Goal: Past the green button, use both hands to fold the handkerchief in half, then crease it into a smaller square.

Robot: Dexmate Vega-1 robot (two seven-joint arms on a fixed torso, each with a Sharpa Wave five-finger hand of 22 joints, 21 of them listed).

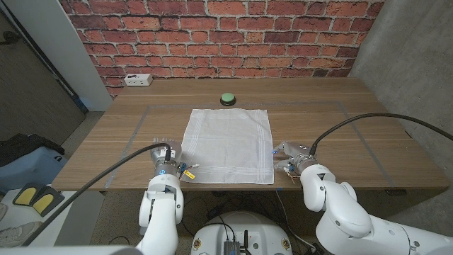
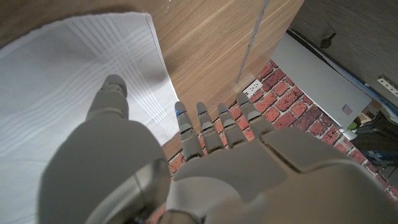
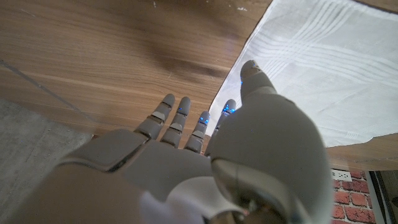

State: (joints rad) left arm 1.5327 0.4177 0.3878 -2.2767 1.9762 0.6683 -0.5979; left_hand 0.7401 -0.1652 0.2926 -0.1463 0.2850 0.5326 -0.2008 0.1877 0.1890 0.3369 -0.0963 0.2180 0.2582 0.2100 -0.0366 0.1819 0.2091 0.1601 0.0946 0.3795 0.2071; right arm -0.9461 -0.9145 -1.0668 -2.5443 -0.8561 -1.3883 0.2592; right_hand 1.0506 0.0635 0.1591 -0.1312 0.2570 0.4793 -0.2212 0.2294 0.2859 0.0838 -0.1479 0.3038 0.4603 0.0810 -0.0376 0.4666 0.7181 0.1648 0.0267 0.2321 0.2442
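A white handkerchief (image 1: 229, 145) lies unfolded between the left hand (image 1: 164, 160) and right hand (image 1: 290, 157), both empty, fingers spread, green button (image 1: 227, 98) beyond.

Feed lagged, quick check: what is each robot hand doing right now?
Left robot hand: open, holding nothing, beside the handkerchief.
Right robot hand: open, holding nothing, beside the handkerchief.

Even bright light, soft shadows; wrist views blurry near hand

The left hand (image 2: 186, 168) hides the handkerchief's (image 2: 56, 93) near corner; its far part is fully in view.
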